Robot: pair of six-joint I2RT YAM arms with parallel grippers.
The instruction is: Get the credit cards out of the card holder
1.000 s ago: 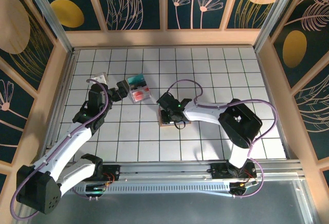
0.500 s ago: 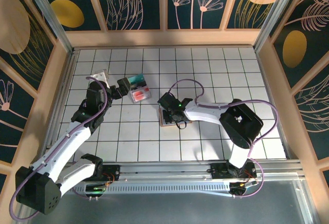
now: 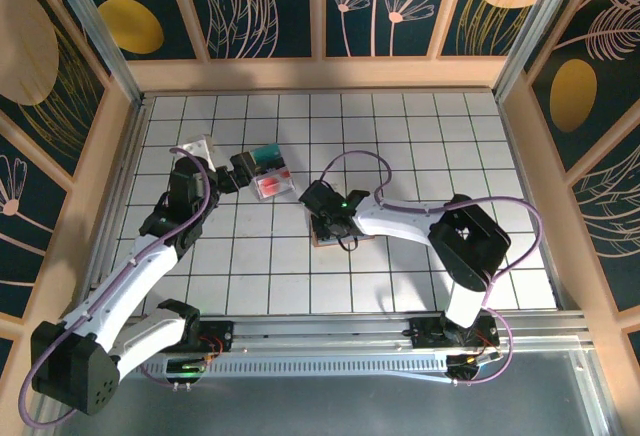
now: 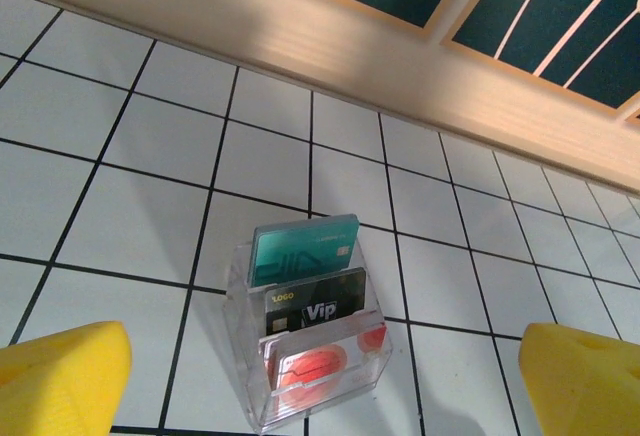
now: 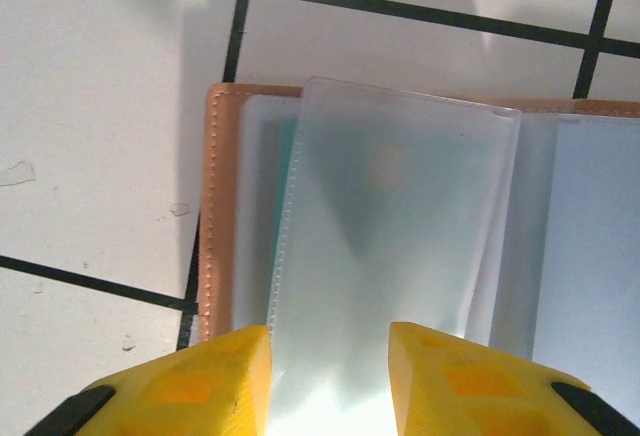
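Reaching right arm (image 3: 400, 218): you see it bent leftward to the centre of the tiled table (image 3: 420, 136), wrist pitched down.
Right gripper (image 5: 330, 386): fingers narrowly apart over a frosted sleeve (image 5: 390, 216).
Card holder (image 5: 212, 206): open flat under that gripper.
Left arm (image 3: 150, 246): stretched far-left.
Left gripper (image 3: 238, 170): jaws wide apart, facing the clear card stand (image 4: 243, 376).

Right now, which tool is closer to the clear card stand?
Left. The left tool sits beside the clear card stand; the right tool is farther off, over the card holder.
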